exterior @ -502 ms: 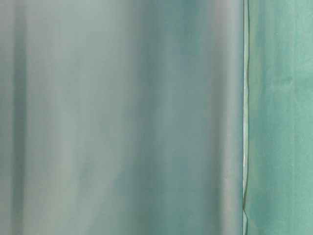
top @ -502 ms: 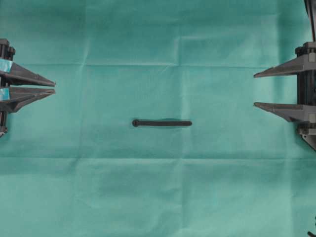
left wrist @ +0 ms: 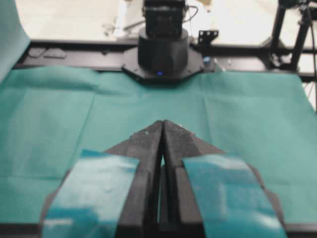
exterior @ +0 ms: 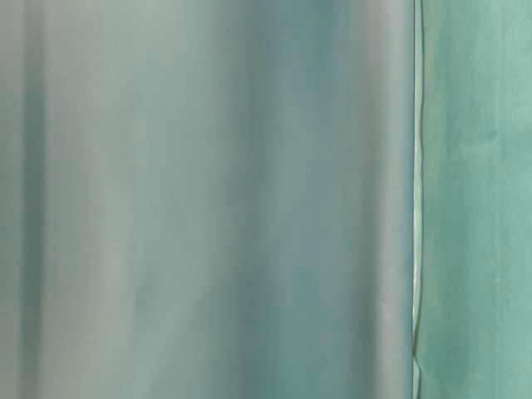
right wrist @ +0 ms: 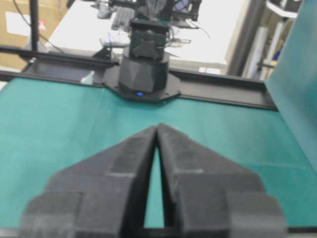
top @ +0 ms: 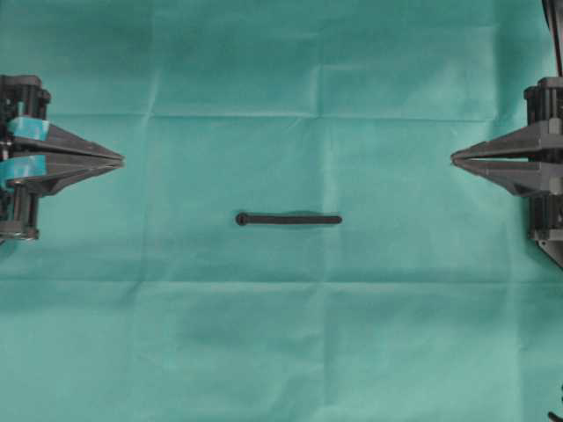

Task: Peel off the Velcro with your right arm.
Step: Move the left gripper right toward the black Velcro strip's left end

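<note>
One strap [top: 288,219] lies flat mid-bench on the green cloth [top: 264,334], rounded end toward the left hand [top: 120,160]. Both hands are closed and empty, well apart from it. Open your right hand [top: 454,158] first, then come in low at the plain end and pinch only the top layer. Beyond the bench sits a cluttered workshop.

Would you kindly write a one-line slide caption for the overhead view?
Velcro lies flat mid-cloth between the shut left gripper and shut right gripper, neither touching it.
</note>
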